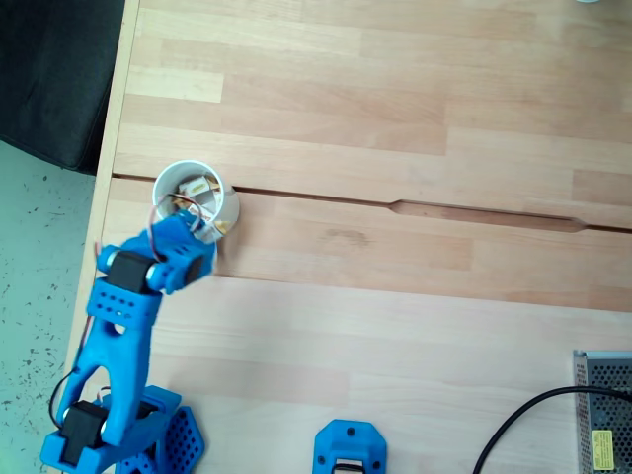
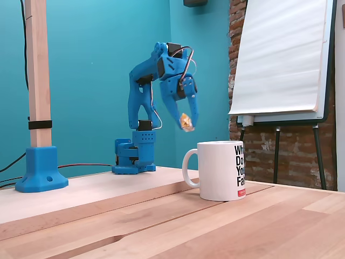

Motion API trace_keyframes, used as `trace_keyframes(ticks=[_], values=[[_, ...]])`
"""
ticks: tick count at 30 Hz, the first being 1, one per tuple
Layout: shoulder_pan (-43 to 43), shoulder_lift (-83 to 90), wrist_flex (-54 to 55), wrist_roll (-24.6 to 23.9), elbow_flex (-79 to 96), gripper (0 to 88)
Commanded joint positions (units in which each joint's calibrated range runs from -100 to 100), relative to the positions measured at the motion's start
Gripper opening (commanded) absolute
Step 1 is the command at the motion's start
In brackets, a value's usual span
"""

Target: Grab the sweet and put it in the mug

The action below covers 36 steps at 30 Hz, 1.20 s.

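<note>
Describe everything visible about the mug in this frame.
The mug is a round white ceramic-looking cup with one white loop handle on its left in the side fixed view and black lettering plus a small red mark on its right side. It stands upright on the wooden table, mouth open. From above, the mug sits near the table's left edge. The hand, holding the sweet, hangs above it without touching.

- Mug (image 2: 222,170) sits on the table (image 1: 395,99), near its left edge in a fixed view from above.
- Gripper (image 2: 186,125) hangs above the mug, sweet (image 2: 186,122) between its fingers, clear of the rim.
- Arm base (image 1: 138,434) stands at the bottom-left corner in the view from above.
- Metal box (image 1: 602,410) lies at the right edge, bottom corner.
- Post (image 2: 39,97) stands left of the arm in the side view.
</note>
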State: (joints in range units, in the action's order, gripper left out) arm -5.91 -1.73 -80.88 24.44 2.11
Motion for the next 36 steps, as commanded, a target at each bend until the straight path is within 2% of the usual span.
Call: trace_keyframes(ticks=[1,4,13,27,33,36], values=[[3.1,2.8,-0.2,-2.4,-4.9,0.0],[5.1,2.7,0.2,-3.9,-5.3,0.0],[5.9,-6.3,11.2,-6.2,-5.3,0.0],[6.6,-9.6,12.7,-6.4,-5.5,0.0],[6.6,-9.6,12.7,-5.9,-5.5,17.6],[6.6,-9.6,12.3,-5.9,-5.4,22.1]])
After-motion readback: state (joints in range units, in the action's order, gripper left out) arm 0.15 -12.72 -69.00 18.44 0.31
